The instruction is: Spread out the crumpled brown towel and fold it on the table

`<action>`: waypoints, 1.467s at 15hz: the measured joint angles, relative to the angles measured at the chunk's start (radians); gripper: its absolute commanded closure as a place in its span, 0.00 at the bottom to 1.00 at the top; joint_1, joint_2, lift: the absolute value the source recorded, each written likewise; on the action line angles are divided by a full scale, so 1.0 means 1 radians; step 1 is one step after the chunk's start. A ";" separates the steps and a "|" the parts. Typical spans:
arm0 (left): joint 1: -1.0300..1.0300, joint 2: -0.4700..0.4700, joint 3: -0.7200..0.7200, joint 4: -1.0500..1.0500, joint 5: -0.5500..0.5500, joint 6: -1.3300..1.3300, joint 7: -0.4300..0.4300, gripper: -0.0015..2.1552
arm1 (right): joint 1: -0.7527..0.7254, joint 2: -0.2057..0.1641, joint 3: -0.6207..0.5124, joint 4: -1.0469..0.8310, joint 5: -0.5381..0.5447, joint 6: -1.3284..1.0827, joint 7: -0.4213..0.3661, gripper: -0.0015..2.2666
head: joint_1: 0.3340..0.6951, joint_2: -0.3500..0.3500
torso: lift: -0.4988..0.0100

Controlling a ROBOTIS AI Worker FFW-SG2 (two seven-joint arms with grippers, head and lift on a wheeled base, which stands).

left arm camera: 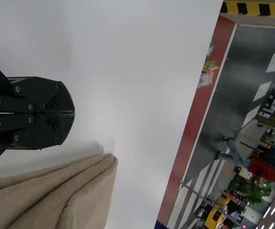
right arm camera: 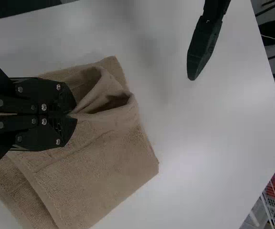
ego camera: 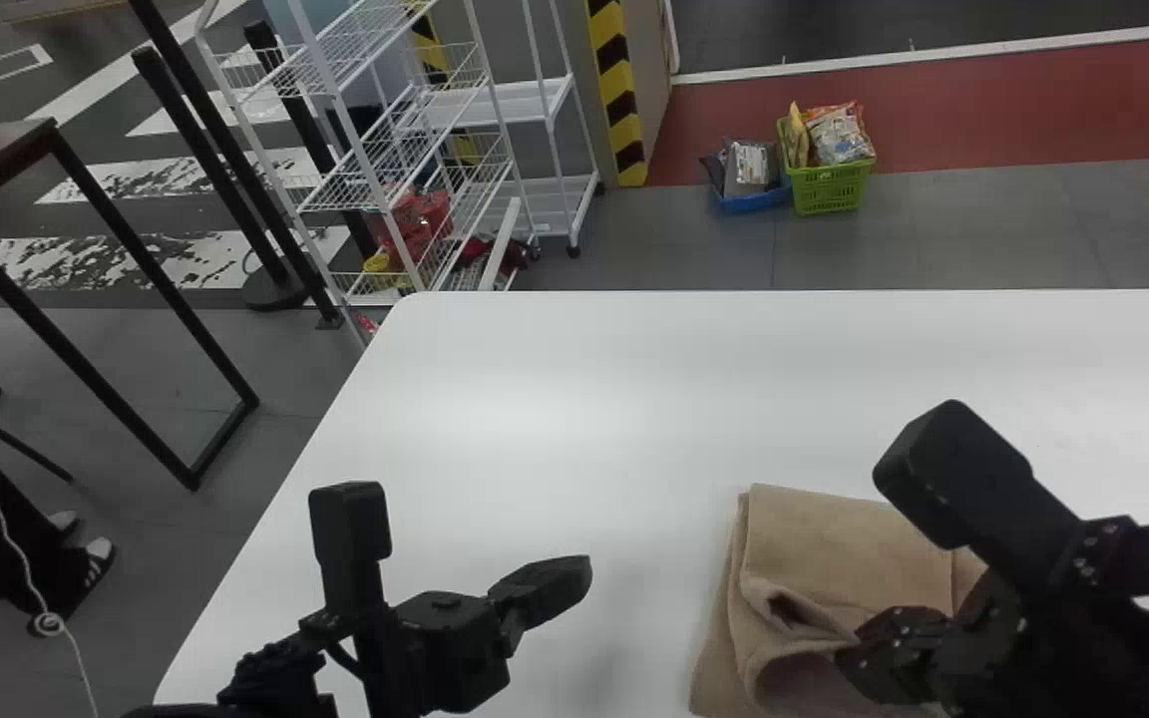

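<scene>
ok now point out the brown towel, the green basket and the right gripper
brown towel (ego camera: 834,543): head view, on its flat upper layer
green basket (ego camera: 832,189): head view, on its side wall
right gripper (right arm camera: 75,114): right wrist view, midway between its fingertips

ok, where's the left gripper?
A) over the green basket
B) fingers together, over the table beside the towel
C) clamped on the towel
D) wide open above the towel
B: the left gripper has its fingertips meeting over the white table, with the towel off to its right.
</scene>
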 measured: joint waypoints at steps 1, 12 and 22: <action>0.005 0.000 -0.001 -0.001 0.001 0.001 -0.002 0.99 | 0.002 0.015 0.007 0.029 0.000 0.005 0.000 0.78 | 1.00 1.00 | 0.73; 0.085 -0.005 0.101 -0.058 0.086 0.093 -0.102 0.99 | -0.059 0.111 -0.083 0.126 -0.002 -0.013 0.000 0.78 | 1.00 1.00 | 0.73; 0.116 -0.053 0.011 -0.051 0.116 0.129 -0.180 0.99 | -0.053 0.117 -0.106 0.135 -0.003 0.006 0.000 0.78 | 1.00 0.88 | 0.73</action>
